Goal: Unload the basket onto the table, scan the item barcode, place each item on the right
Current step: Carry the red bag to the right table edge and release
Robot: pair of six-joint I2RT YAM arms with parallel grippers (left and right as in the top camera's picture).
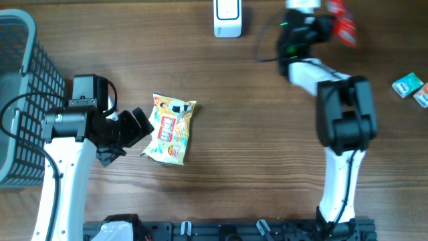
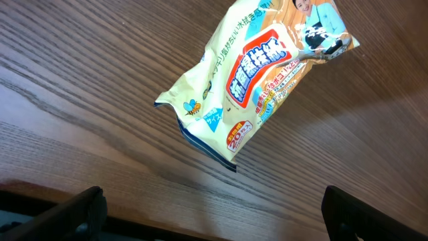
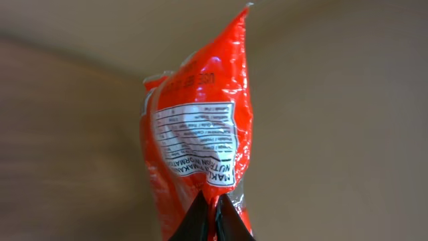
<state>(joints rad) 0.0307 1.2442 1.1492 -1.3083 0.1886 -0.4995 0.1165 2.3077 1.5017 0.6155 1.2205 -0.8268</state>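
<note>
Right hand [image 1: 329, 23]: clenched – fingertips pinch the seam of the red packet [image 3: 200, 134], which stands above them in the right wrist view.
Red packet position: off the desk [image 1: 254, 154], up at the far edge, to the right of the white scanner [image 1: 227, 17]; blurred in the overhead view.
Face shown to wrist camera: a white nutrition panel; no barcode can be made out there.
Left hand [image 1: 137, 130]: released, jaws spread wide, hovering above the desk and just beside the yellow snack bag [image 2: 261, 73], not touching it.
Progress: pick-up of the red packet looks done. Presenting its barcode to the scanner looks already done. The yellow bag lies flat and unpicked.
Left to do, as judged: carry the packet away to the right edge and release it there.
Open room: bare desk between packet and scanner – nothing stands in that path.
Edges: scanner and packet both sit near the far edge. The basket [image 1: 17, 87] crowds the left arm's outer side. The small boxes [image 1: 409, 86] at the right edge lie well apart from the right arm.
</note>
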